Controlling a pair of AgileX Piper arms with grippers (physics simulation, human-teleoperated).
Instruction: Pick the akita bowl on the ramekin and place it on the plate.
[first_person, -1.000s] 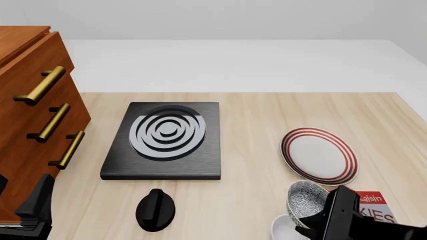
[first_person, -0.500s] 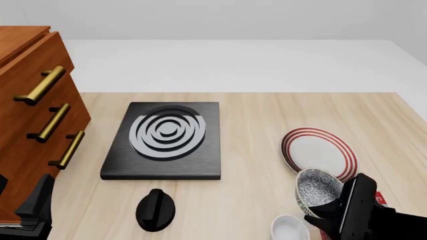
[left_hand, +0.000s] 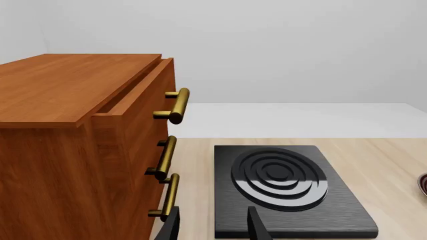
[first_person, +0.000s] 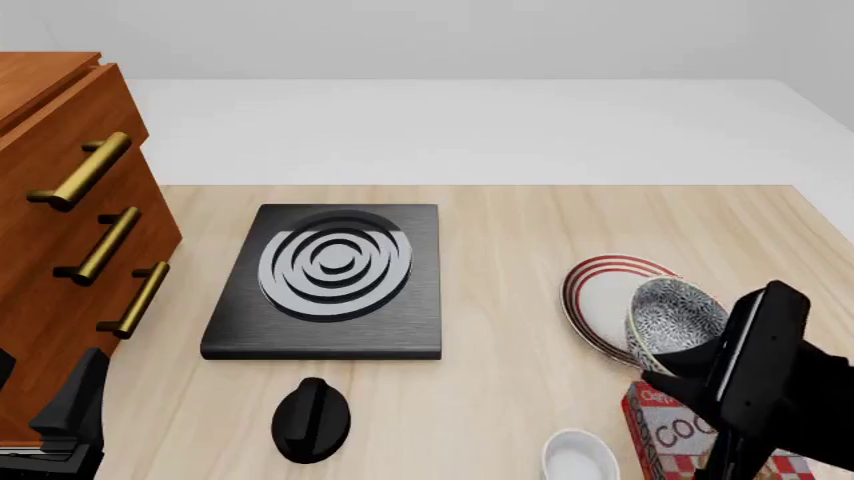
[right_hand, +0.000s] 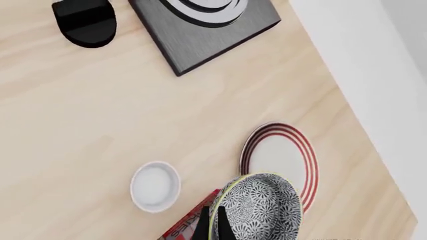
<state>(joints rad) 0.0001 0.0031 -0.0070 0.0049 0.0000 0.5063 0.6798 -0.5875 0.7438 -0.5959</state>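
Note:
The akita bowl (first_person: 671, 318) hangs tilted in the air, its speckled inside facing left, over the near right part of the red-ringed plate (first_person: 603, 297). My right gripper (first_person: 671, 370) is shut on the bowl's rim. In the right wrist view the fingers (right_hand: 202, 226) pinch the rim of the bowl (right_hand: 259, 209), with the plate (right_hand: 278, 154) just beyond it. The white ramekin (first_person: 581, 456) stands bare near the front edge; it shows as the ramekin (right_hand: 155, 185) beside the bowl. My left gripper (left_hand: 213, 227) stays open at the front left, holding nothing.
A black stove slab (first_person: 330, 282) with white rings lies mid-table, a black knob (first_person: 311, 418) in front of it. A wooden drawer cabinet (first_person: 67, 230) fills the left side. A red cookie box (first_person: 663, 432) lies under my right arm, next to the ramekin.
My right gripper has lifted the bowl off the ramekin and carried it back and to the right, until it hangs over the plate. The left arm has not moved.

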